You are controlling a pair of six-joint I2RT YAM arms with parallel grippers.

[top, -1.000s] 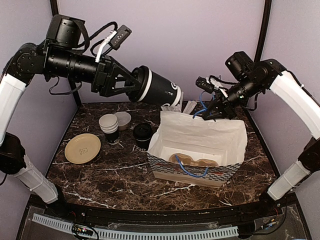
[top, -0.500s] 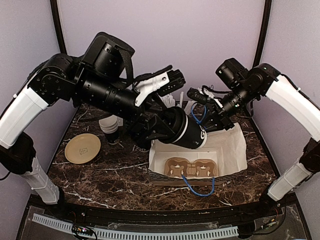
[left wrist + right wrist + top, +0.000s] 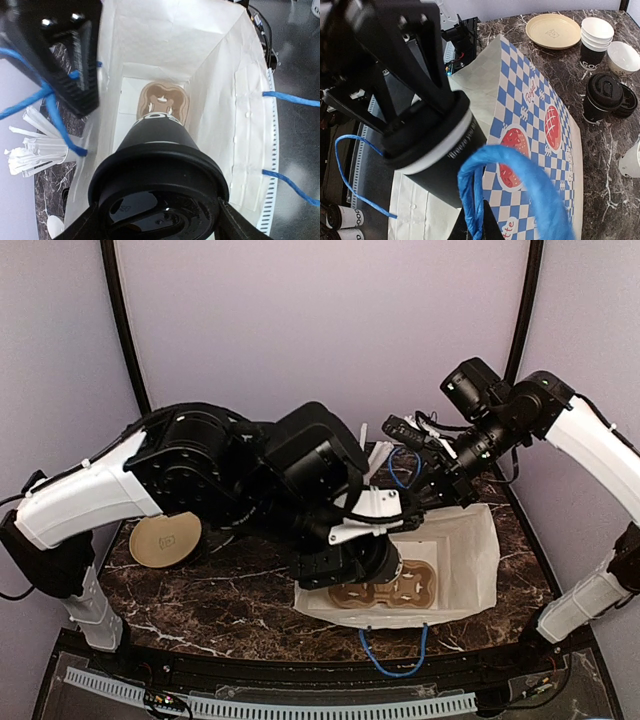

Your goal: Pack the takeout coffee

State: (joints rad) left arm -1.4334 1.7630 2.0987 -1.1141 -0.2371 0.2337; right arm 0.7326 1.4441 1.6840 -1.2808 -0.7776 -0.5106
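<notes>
My left gripper (image 3: 368, 562) is shut on the takeout coffee (image 3: 159, 165), a black paper cup with a black lid. It grips the cup at the lid and holds it, bottom first, inside the open white bag (image 3: 470, 550). The cup hangs above the brown cardboard cup carrier (image 3: 162, 101) on the bag's floor. In the right wrist view the cup (image 3: 440, 155) shows at the bag's mouth. My right gripper (image 3: 440, 483) is shut on the bag's blue cord handle (image 3: 482, 200) and holds the far side of the bag (image 3: 535, 120) up.
A second lidded black cup (image 3: 599, 97), a low stack of lids (image 3: 626, 106), a stack of lidless cups (image 3: 596, 42), a white bowl (image 3: 625, 55) and a tan plate (image 3: 555, 30) sit on the marble table left of the bag. Wrapped straws (image 3: 35, 150) stand behind it.
My left arm has swung down and forward, carrying the cup from above the bag's rim into the bag. My right gripper has kept hold of the blue handle, and the bag's mouth has shifted.
</notes>
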